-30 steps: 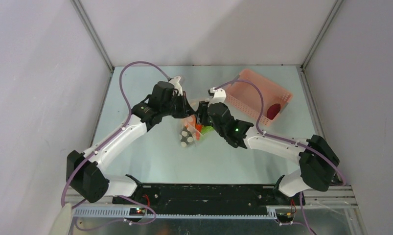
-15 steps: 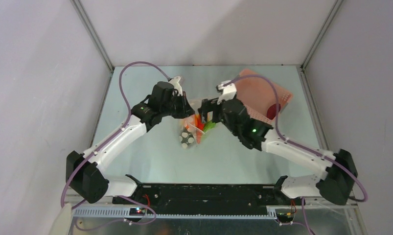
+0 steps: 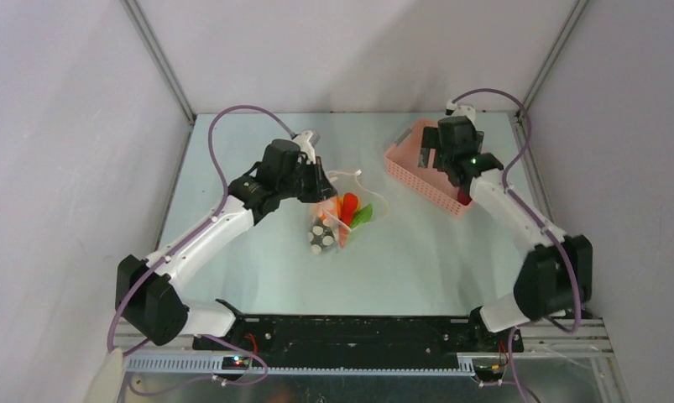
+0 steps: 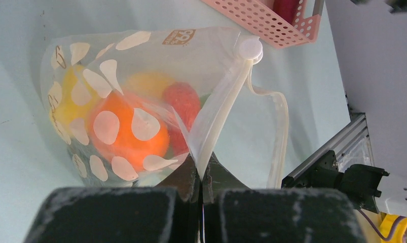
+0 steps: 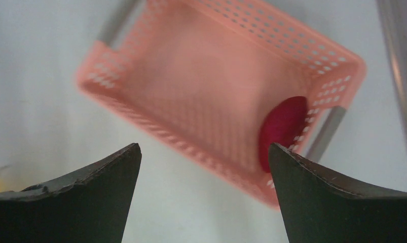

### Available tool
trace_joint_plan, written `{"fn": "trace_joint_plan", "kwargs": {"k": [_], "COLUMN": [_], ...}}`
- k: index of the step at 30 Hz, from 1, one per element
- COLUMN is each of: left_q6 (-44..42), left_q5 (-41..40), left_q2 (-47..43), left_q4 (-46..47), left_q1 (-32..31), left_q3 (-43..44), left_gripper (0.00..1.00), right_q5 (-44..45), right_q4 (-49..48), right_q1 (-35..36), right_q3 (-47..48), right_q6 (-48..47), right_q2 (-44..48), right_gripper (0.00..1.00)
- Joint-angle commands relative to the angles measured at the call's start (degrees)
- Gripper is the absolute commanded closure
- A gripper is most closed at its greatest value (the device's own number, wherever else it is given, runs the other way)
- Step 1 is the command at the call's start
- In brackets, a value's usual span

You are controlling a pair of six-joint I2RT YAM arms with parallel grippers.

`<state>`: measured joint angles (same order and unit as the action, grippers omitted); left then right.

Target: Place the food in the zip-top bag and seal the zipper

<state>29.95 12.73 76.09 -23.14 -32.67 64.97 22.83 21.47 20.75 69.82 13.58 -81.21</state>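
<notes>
The zip-top bag lies at mid-table, clear with white dots. Orange, yellow, red and green food shows through it in the left wrist view. My left gripper is shut on the pale zipper strip at the bag's mouth and holds that edge up; in the top view this gripper is at the bag's far end. My right gripper is open and empty above the pink basket. One dark red food piece lies in the basket's corner; it also shows in the top view.
The pink lattice basket stands at the back right, next to the enclosure's side frame post. Grey walls close in the table on three sides. The loose part of the zipper strip loops to the right of the bag.
My right arm has left the bag and swung right and back to above the pink basket. My left gripper has kept its hold on the bag's mouth.
</notes>
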Motion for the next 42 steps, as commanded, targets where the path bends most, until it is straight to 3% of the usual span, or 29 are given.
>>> {"fn": "trace_joint_plan", "kwargs": {"k": [1, 6, 13, 18, 29, 36, 42], "left_q6": [-0.78, -1.32, -1.59, -1.45, -1.79, -1.99, -1.98], "left_q5": [1.31, 1.78, 3.40, 4.92, 4.54, 3.52, 3.28], "left_q2": [0.17, 0.50, 1.19, 2.72, 3.97, 3.72, 3.73], "left_q4": [3.48, 3.60, 5.20, 6.36, 5.85, 5.24, 5.00], "left_q1": [-0.20, -0.19, -0.24, -0.17, -0.25, -0.20, -0.17], "left_q3": [0.71, 0.99, 0.34, 0.67, 1.56, 1.86, 2.00], "left_gripper": [1.00, 1.00, 1.00, 1.00, 1.00, 1.00, 1.00], "right_q5": [-4.65, -14.16, -18.83, -14.84, -3.91, -6.89, -7.90], "right_q4": [9.44, 9.61, 18.00, 21.74, 16.74, 15.76, 16.64], "right_q1": [-7.50, -14.22, -18.29, -18.12, -17.96, -18.40, -19.17], "right_q3": [8.79, 13.42, 20.40, 23.31, 21.08, 21.19, 21.38], "right_q6": [-7.94, -28.64, -46.61, -49.59, -52.60, -53.41, -52.37], "right_q2": [-8.34, -18.01, -28.10, -32.30, -37.48, -40.27, -41.10], "right_gripper": [0.01, 0.01, 0.00, 0.00, 0.00, 0.00, 0.13]}}
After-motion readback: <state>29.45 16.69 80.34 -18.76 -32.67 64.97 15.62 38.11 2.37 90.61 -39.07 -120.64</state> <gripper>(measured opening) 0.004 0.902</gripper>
